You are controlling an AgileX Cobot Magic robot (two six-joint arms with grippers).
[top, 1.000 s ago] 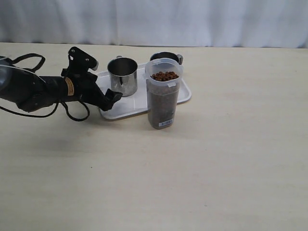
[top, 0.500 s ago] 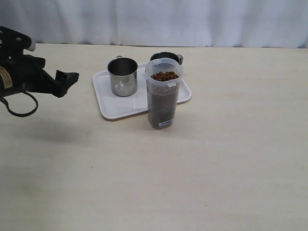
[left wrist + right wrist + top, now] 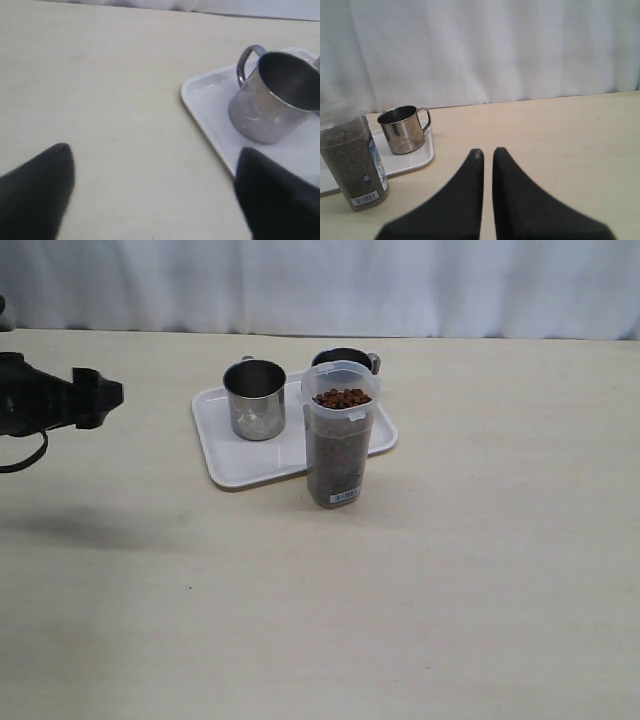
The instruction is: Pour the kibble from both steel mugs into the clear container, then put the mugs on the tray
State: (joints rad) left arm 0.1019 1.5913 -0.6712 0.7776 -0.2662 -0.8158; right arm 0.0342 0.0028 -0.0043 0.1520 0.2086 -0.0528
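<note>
Both steel mugs stand upright on the white tray [image 3: 250, 465]: one [image 3: 254, 400] at its left, the other [image 3: 345, 358] at the back, partly hidden by the clear container [image 3: 340, 455]. The container stands against the tray's front right edge, filled nearly to the rim with kibble [image 3: 342, 398]. My left gripper [image 3: 100, 395] hangs open and empty at the far left, well away from the tray. In the left wrist view its fingers [image 3: 275, 195] are spread wide, with the near mug [image 3: 272, 100] beyond them. My right gripper [image 3: 487, 151] is shut on nothing and is out of the exterior view.
The right wrist view shows the back mug [image 3: 405, 129], the tray's corner [image 3: 405, 162] and the labelled container [image 3: 352, 160] off to one side. A white curtain [image 3: 320, 285] closes off the far edge of the beige table [image 3: 400, 610].
My left arm has drawn back to the left, from beside the tray to the table's left edge. Mugs, container and tray have not moved.
</note>
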